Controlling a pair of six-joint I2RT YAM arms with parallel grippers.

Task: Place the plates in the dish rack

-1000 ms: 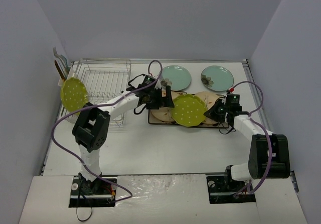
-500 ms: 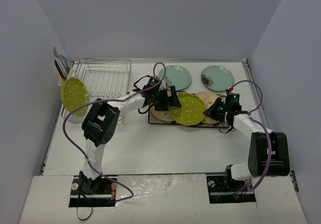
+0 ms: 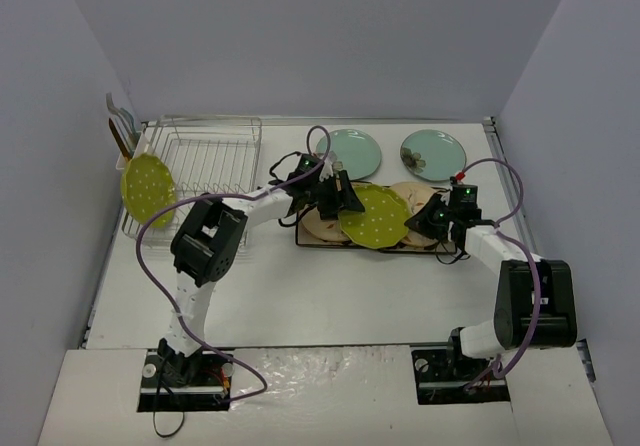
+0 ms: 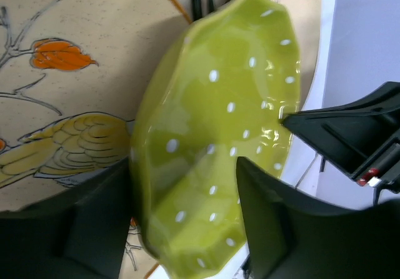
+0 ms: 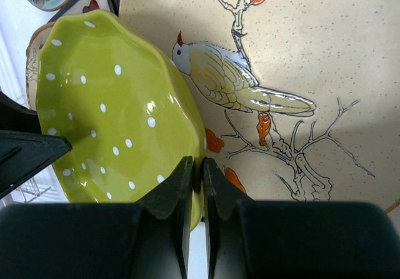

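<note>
A lime-green dotted plate (image 3: pixel 375 216) hangs tilted over the stacked plates at the table's middle. My right gripper (image 3: pixel 418 223) is shut on its right rim, and the rim sits pinched between the fingers (image 5: pixel 201 164). My left gripper (image 3: pixel 345 202) straddles the opposite rim (image 4: pixel 184 166), open, one finger under the plate (image 4: pixel 212 141) and one above, with a gap still showing. Beneath lie cream bird-and-branch plates (image 5: pixel 300 72) (image 4: pixel 69 72) on square dark-rimmed plates (image 3: pixel 441 252). A second green plate (image 3: pixel 147 188) stands at the left end of the dish rack (image 3: pixel 205 156). Two teal plates (image 3: pixel 352 153) (image 3: pixel 433 155) lie behind.
A white utensil holder (image 3: pixel 120 131) with utensils sits at the rack's far left corner. Grey walls close in on three sides. Purple cables loop over both arms.
My left arm has swung right from beside the stack onto the green plate's left rim, and its jaws have narrowed around it. The right gripper kept hold and the plate tilted slightly lower.
</note>
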